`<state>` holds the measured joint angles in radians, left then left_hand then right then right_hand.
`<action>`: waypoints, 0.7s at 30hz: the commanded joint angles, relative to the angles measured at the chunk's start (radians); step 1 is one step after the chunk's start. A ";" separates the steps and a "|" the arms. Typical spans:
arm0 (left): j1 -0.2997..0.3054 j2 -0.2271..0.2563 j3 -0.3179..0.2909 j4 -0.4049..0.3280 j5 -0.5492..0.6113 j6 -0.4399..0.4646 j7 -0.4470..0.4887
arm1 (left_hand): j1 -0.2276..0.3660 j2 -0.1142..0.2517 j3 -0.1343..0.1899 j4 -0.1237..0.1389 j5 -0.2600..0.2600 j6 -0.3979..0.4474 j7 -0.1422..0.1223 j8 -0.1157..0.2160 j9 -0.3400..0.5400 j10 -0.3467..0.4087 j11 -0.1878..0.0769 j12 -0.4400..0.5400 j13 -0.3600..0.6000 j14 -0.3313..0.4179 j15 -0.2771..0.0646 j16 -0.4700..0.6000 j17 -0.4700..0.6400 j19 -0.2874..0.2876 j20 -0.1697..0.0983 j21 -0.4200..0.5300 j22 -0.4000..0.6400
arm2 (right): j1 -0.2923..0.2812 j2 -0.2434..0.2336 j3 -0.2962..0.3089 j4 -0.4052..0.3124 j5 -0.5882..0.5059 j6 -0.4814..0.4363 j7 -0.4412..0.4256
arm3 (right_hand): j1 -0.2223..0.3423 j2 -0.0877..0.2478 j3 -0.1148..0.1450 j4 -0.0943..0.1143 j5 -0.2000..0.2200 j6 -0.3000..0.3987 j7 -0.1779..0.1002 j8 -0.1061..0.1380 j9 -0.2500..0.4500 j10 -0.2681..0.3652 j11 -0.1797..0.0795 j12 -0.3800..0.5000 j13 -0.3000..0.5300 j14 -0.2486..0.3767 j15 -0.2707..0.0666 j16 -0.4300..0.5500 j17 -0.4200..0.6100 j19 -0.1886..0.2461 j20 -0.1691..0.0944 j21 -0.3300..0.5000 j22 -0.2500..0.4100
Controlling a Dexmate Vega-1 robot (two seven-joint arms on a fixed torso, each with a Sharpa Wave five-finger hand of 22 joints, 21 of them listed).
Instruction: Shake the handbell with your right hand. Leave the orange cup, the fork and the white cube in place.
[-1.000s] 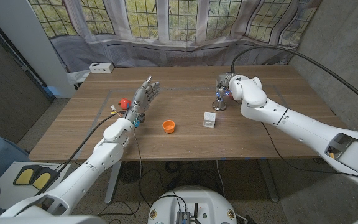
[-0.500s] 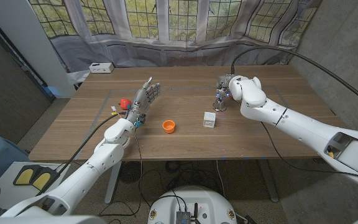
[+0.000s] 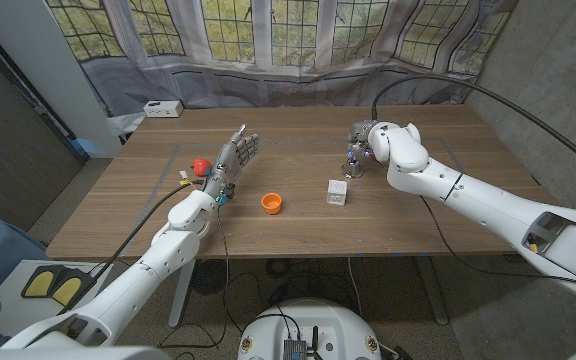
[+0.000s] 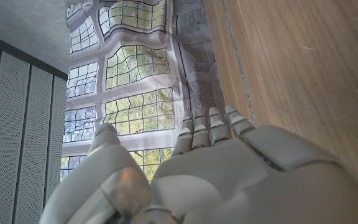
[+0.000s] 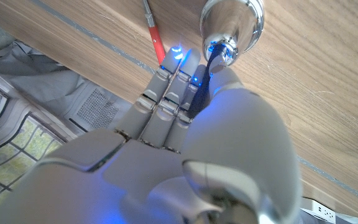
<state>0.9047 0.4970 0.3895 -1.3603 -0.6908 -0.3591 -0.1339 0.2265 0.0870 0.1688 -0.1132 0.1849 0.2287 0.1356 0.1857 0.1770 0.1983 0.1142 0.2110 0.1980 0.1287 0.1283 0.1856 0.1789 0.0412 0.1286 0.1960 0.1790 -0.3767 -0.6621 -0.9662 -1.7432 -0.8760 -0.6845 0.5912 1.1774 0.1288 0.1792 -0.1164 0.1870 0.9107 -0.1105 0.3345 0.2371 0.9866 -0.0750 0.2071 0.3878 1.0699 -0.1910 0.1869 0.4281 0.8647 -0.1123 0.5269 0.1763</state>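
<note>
My right hand (image 3: 376, 140) grips the black handle of the chrome handbell (image 3: 349, 164) just right of the table's centre; the bell hangs mouth down just over the wood. In the right wrist view my fingers (image 5: 169, 81) wrap the handle above the shiny bell (image 5: 232, 22), and the red-handled fork (image 5: 153, 31) lies on the table just beyond them. The white cube (image 3: 337, 192) sits a little nearer than the bell. The orange cup (image 3: 272, 203) stands mid-table. My left hand (image 3: 230, 160) is held up at the left, open, fingers spread, holding nothing.
A small red object (image 3: 200, 165) lies by my left hand. A white box (image 3: 163, 108) sits at the table's far left corner. A black cable (image 3: 448, 85) arcs over the right side. Curtained windows (image 3: 268, 40) stand behind the table.
The bell has stayed in place in my right hand. My left hand, the cup and the cube have not moved.
</note>
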 commanded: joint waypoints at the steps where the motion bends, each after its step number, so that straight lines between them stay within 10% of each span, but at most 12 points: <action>1: 0.013 0.004 -0.002 -0.010 -0.001 0.000 0.005 | -0.007 0.000 0.009 0.001 -0.001 0.010 0.002 0.006 0.003 0.000 -0.002 0.002 0.001 0.006 -0.005 0.003 0.002 -0.003 0.011 0.002 0.002 | -0.015 -0.013 0.025 -0.020 0.039 0.008 -0.007 | -0.040 -0.027 -0.014 0.008 -0.001 -0.051 0.015 -0.032 -0.004 -0.059 0.011 -0.015 -0.011 -0.060 -0.024 -0.015 -0.033 -0.020 -0.007 -0.013 -0.002; 15: 0.028 0.013 -0.006 -0.026 -0.004 0.001 0.008 | -0.008 0.000 0.010 0.001 -0.001 0.012 -0.001 0.006 0.003 0.003 -0.003 0.003 0.001 0.006 -0.007 0.004 0.002 -0.003 0.011 0.002 0.002 | -0.036 -0.030 0.039 -0.062 0.066 -0.001 -0.022 | -0.213 -0.070 -0.056 0.061 0.014 -0.156 0.044 -0.109 -0.018 -0.199 0.058 -0.022 -0.044 -0.264 0.054 -0.013 -0.113 -0.069 0.045 -0.070 -0.004; 21: 0.028 0.015 -0.005 -0.027 -0.005 0.003 0.005 | -0.008 0.000 0.011 0.001 -0.001 0.015 -0.003 0.007 0.003 0.004 -0.005 0.003 0.001 0.006 -0.006 0.003 0.002 -0.004 0.012 0.002 0.002 | -0.044 -0.043 0.044 -0.086 0.077 -0.011 -0.017 | -0.296 -0.075 -0.069 0.076 0.026 -0.283 0.090 -0.151 -0.026 -0.373 0.104 -0.031 -0.083 -0.484 0.124 -0.015 -0.155 -0.193 0.076 -0.165 -0.005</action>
<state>0.9276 0.5081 0.3854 -1.3817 -0.6918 -0.3587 -0.1264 0.2266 0.0870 0.1730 -0.1090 0.1849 0.2327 0.1316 0.1857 0.1795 0.1983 0.1142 0.2110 0.1978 0.1286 0.1283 0.1855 0.1789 0.0360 0.1338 0.1960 0.1790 -0.4059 -0.6883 -0.9309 -1.7941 -0.8148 -0.6797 0.5770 0.9005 0.0592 0.1147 -0.0438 0.2042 0.6769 -0.0275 0.1940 0.2127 0.6714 0.0146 0.1807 0.3169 0.6653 -0.0692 0.1732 0.2849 0.7093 -0.0442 0.3930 0.1721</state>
